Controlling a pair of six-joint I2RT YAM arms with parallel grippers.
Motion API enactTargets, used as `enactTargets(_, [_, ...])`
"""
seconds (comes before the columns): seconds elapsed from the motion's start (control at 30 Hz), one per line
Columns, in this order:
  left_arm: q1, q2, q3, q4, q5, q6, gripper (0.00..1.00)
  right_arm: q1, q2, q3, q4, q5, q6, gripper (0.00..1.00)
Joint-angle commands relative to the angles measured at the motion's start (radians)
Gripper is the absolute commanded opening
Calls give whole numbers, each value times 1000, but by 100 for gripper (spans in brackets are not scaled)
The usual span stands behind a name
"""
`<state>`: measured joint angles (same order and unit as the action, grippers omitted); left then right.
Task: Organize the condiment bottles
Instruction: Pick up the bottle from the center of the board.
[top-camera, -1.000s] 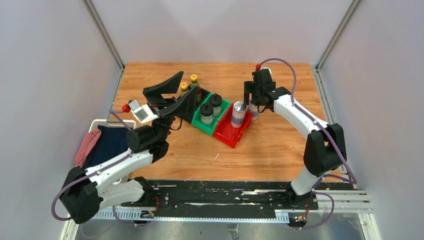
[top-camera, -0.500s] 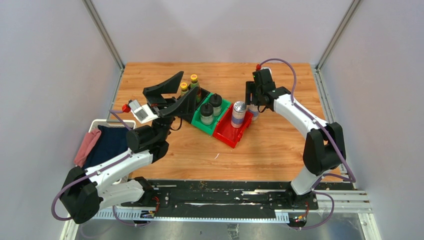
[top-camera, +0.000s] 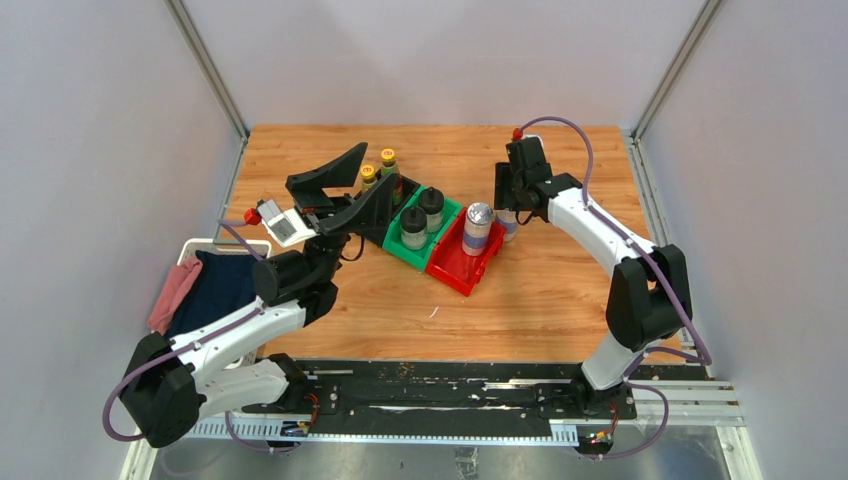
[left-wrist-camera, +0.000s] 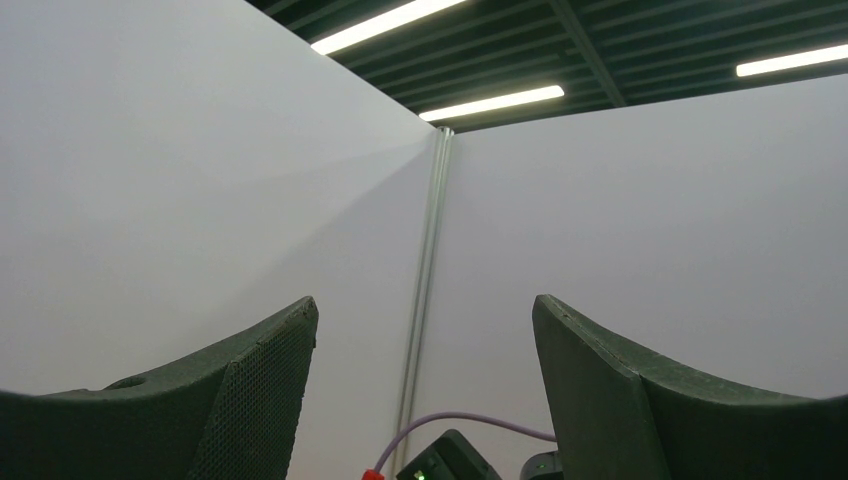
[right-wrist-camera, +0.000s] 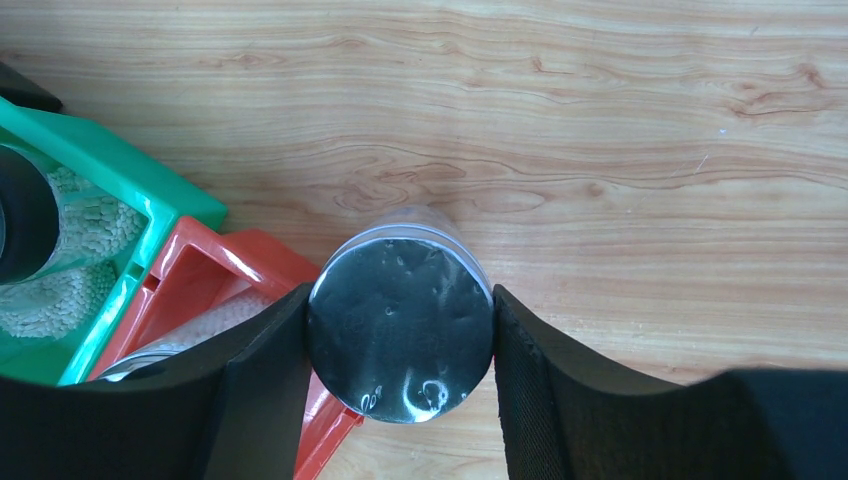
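Note:
My right gripper (right-wrist-camera: 400, 335) is shut on a silver-lidded shaker (right-wrist-camera: 400, 328), with both black pads against its sides, at the corner of the red bin (right-wrist-camera: 200, 270). In the top view this gripper (top-camera: 508, 206) holds the shaker (top-camera: 510, 226) beside the red bin (top-camera: 455, 268), where a second shaker (top-camera: 478, 228) stands. Two clear bottles with black caps (top-camera: 413, 228) (top-camera: 431, 205) stand in the green bin (top-camera: 405, 255). Two brown bottles with yellow caps (top-camera: 368, 176) (top-camera: 388, 161) stand behind my left gripper (top-camera: 345, 190), which is open, empty and raised. In the left wrist view the gripper (left-wrist-camera: 423, 305) points at the wall.
A white basket (top-camera: 188, 250) with red and dark blue cloths sits at the left table edge under my left arm. Grey enclosure walls stand on three sides. A black rail (top-camera: 430, 390) runs along the near edge.
My right gripper has closed on the shaker. The left arm has not moved.

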<state>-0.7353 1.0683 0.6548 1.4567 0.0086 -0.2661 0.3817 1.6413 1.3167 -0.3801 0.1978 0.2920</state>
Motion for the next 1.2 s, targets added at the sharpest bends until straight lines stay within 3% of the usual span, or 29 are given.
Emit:
enactTargets(0.0, [-9, -2, 2, 8, 8, 5, 81, -17, -13, -15, -3, -5, -3, 0])
enactTargets(0.4, [-16, 0, 2, 3, 9, 6, 81, -17, -98, 12, -3, 15, -37, 0])
enactTargets(0.5, [-20, -2, 3, -8, 9, 9, 88, -17, -125, 21, -2, 16, -44, 0])
enactTargets(0.53, [-21, -3, 3, -9, 8, 11, 97, -17, -135, 24, -1, 15, -45, 0])
enactTargets(0.57, [-22, -4, 3, -10, 8, 13, 99, -17, -147, 26, 0, 15, -46, 0])
enactTargets(1.17, [-29, -4, 5, 1, -5, 22, 100, 36, -452, -12, 96, 50, -110, 0])
